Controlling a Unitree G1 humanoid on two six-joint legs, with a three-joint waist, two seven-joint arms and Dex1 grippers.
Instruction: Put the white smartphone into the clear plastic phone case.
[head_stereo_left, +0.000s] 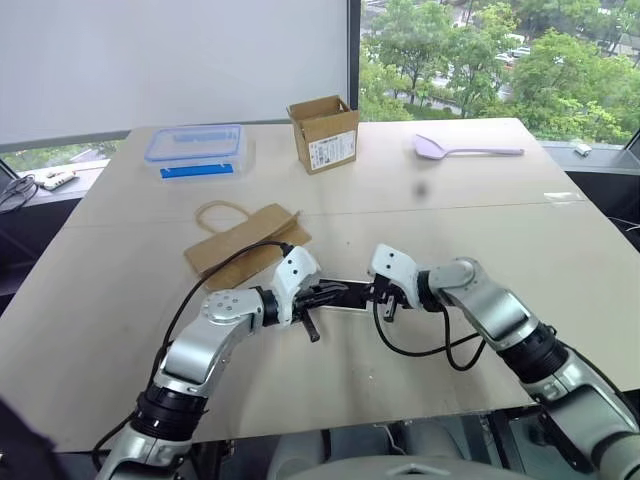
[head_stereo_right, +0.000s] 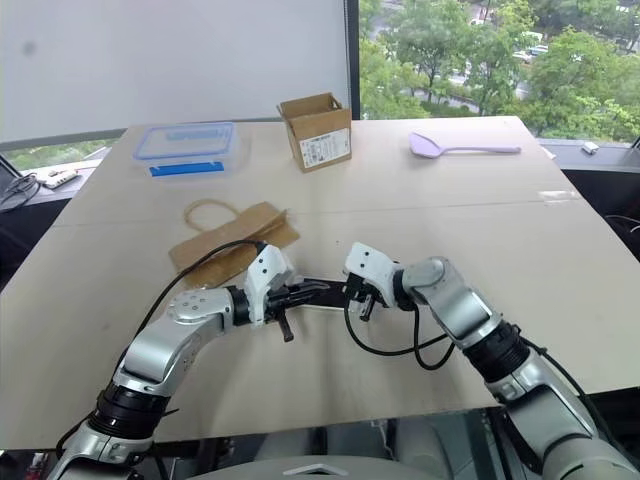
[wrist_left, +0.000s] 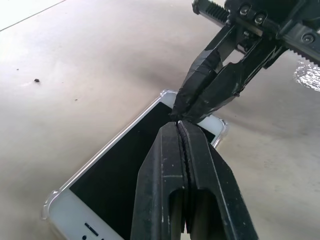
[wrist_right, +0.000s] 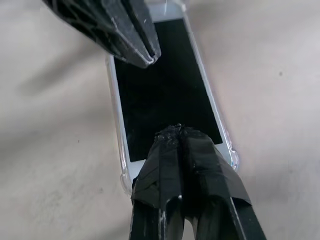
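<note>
Both our grippers have their 2 fingers pressed together, holding nothing. Our left gripper (wrist_left: 181, 125) and right gripper (wrist_right: 177, 131) have their tips close together over the white smartphone (wrist_right: 162, 90). It lies screen up inside the clear plastic phone case (wrist_right: 231, 150), flat on the table (head_stereo_left: 420, 230) near us, between our hands.

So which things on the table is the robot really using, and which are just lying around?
Using:
- white smartphone
- clear plastic phone case around it
- left gripper and right gripper, both shut, tips over the screen

Just lying around:
- blue-lidded box
- cardboard box
- purple spoon
- brown paper bag
</note>
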